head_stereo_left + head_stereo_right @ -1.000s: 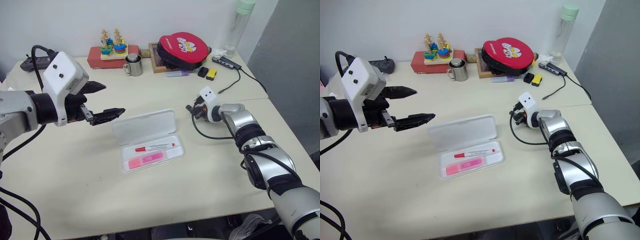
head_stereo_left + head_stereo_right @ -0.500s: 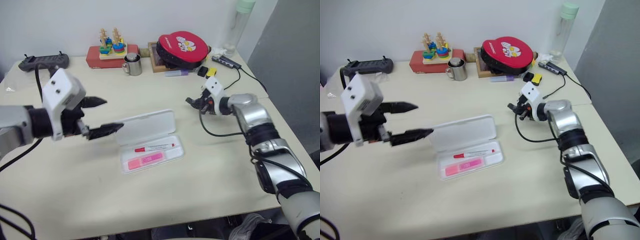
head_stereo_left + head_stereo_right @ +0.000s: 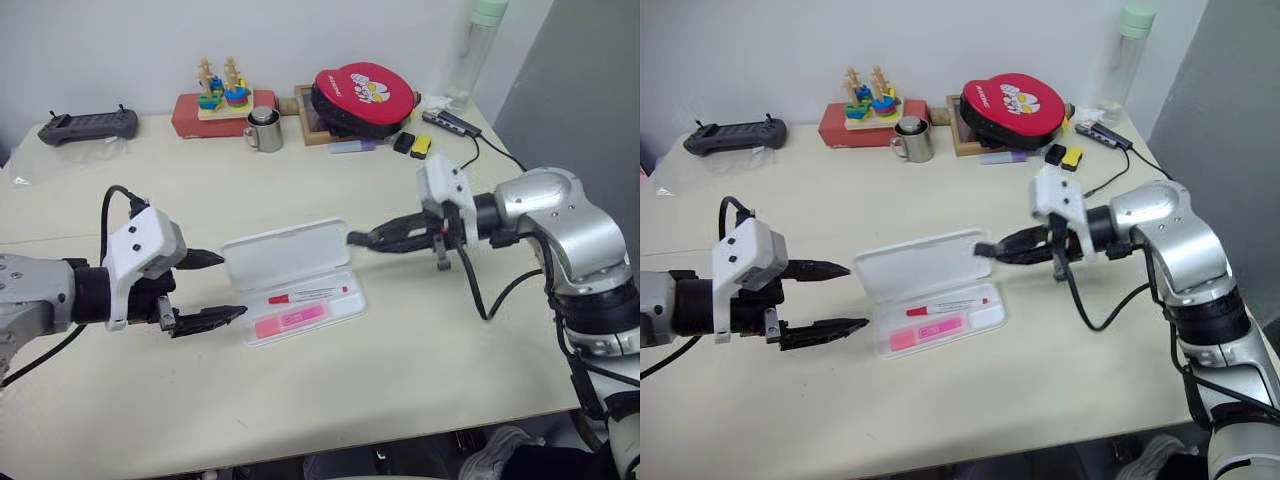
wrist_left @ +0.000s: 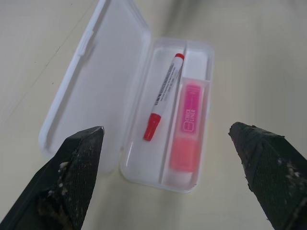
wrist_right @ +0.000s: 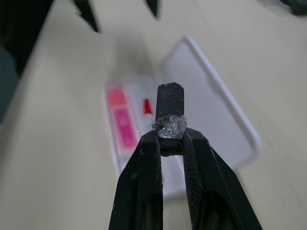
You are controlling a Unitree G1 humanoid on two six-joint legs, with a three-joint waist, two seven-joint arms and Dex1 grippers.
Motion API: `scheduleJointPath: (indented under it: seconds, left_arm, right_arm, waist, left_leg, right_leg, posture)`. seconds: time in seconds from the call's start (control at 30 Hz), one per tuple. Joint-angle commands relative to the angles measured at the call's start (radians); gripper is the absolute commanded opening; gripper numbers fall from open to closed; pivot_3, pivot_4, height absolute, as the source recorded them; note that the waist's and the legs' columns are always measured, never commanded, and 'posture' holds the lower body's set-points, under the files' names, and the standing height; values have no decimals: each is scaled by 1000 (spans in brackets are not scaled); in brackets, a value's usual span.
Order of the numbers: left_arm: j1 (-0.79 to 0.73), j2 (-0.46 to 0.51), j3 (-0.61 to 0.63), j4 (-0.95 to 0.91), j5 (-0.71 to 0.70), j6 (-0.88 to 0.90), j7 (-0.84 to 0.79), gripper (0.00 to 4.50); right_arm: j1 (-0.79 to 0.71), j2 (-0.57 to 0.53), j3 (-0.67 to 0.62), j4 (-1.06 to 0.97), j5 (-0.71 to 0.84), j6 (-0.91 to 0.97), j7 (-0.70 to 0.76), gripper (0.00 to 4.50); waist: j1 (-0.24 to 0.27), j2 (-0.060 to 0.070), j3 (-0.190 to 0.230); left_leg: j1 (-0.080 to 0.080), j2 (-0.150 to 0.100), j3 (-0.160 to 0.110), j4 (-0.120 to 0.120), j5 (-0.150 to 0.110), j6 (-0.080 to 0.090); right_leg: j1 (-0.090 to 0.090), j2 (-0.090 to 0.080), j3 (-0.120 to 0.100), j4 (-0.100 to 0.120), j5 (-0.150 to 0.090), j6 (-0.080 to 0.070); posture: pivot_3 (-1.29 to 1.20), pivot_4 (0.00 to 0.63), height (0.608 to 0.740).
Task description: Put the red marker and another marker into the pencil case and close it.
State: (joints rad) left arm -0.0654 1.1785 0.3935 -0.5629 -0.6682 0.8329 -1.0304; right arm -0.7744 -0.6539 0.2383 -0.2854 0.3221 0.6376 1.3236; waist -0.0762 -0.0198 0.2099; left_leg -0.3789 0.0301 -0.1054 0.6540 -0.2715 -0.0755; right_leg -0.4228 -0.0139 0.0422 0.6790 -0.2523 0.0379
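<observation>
Left eye view: red marker point(image 3: 308, 294) lies lengthwise in pencil case point(image 3: 300, 279).

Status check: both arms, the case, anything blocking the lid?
Left gripper jaws wide open, beside the flat white plastic pencil case. Right gripper jaws shut, at the lid's edge. Lid open; white-barrelled red marker and flat pink highlighter inside. Nothing blocking.

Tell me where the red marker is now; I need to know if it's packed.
The red marker lies in the open pencil case's tray, mid-table, on the lid side of the pink highlighter, between the two grippers.
</observation>
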Motion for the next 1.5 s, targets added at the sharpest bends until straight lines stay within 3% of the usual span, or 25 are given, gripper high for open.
scheduleJointPath:
  seconds: [0.03,0.33,0.63,1.03,1.4,1.5]
  left_arm:
    - [-41,24,-38,36,36,-54,-18,4500]
    - [-127,30,-140,102,83,-103,-41,4500]
    - [-145,20,-147,98,83,-91,-35,4500]
    - [-113,10,-115,63,66,-63,-8,4500]
    - [-95,8,-97,53,61,-57,0,4500]
    - [-92,7,-94,53,61,-58,2,4500]
  right_arm:
    - [61,-16,74,-37,-58,-91,-16,269]
    - [57,97,193,65,-174,-213,-121,269]
    - [57,141,230,181,-253,-325,-140,269]
    - [58,134,239,355,-326,-463,-119,269]
    - [64,120,218,377,-321,-488,-81,269]
    - [67,111,211,364,-316,-482,-68,1129]
  waist:
    - [2,0,0]
    - [3,0,0]
    - [11,0,0]
    - [15,0,0]
    - [16,0,0]
    - [17,0,0]
  left_leg:
    - [0,0,1,0,0,0]
    - [0,0,1,4,0,0]
    - [-2,0,1,4,0,0]
    - [-1,0,1,5,0,0]
    - [-1,0,1,5,0,0]
    - [-1,0,1,5,0,0]
  right_leg:
    - [0,0,1,0,-1,1]
    - [0,0,1,1,-1,2]
    - [-1,0,1,1,1,0]
    - [0,0,1,1,1,0]
    - [0,0,1,1,1,-1]
    - [0,0,1,1,1,-1]
  posture:
    - [0,150,740]
    - [0,150,740]
    - [0,150,740]
    - [0,150,740]
    - [0,150,740]
    - [0,150,740]
